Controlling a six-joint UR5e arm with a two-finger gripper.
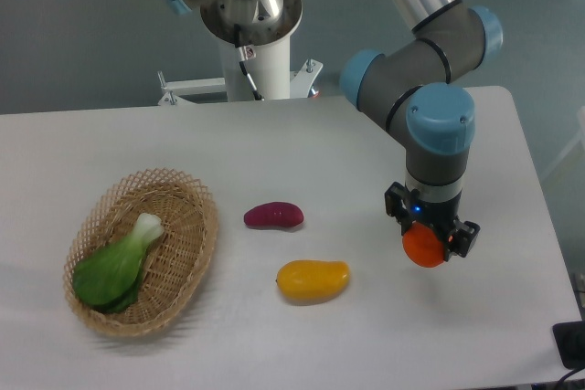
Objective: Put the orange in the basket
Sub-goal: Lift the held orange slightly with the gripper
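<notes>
I found the gripper (426, 246) pinching the orange (422, 247) well right of the basket (187, 262), and judged a loose pinch could drop it onto the mango (313, 279) between them.

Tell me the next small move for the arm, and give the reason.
Probably carry the orange leftward toward the basket. The gripper appears to have its jaws around the orange at the table's right side, while the basket sits far left, with the yellow fruit and purple vegetable between.
</notes>
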